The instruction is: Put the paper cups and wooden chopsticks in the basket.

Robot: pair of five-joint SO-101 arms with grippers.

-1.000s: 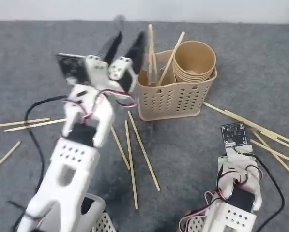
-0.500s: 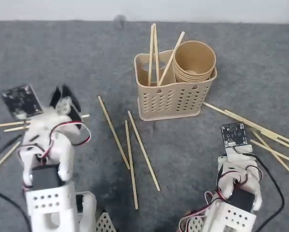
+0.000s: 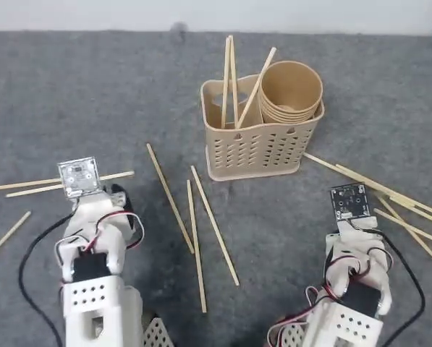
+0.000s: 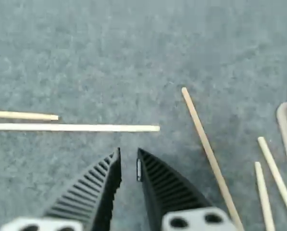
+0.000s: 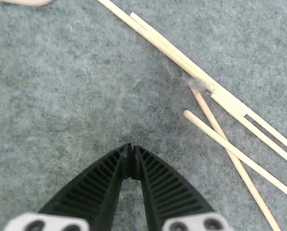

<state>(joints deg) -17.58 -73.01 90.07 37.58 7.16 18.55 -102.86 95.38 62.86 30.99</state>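
The beige basket (image 3: 259,148) stands upright at the middle back, holding a stack of paper cups (image 3: 291,90) and three chopsticks (image 3: 230,79) that lean out of it. Three loose chopsticks (image 3: 195,231) lie on the carpet in front of it. My left arm (image 3: 92,238) is folded back at the front left. Its gripper (image 4: 129,155) hangs low over bare carpet, open by a narrow gap and holding nothing, just short of a chopstick (image 4: 73,127). My right arm (image 3: 353,249) is folded at the front right, its gripper (image 5: 132,146) shut and empty near several chopsticks (image 5: 196,72).
Two chopsticks (image 3: 56,184) lie at the left and one (image 3: 6,235) near the left edge. Several more (image 3: 378,191) fan out at the right of the basket. Grey carpet covers the table, and a pale wall runs along the back.
My left arm has drawn back from above the basket to a folded pose at the front left, and its fingers have closed to a narrow gap. The right arm has not moved.
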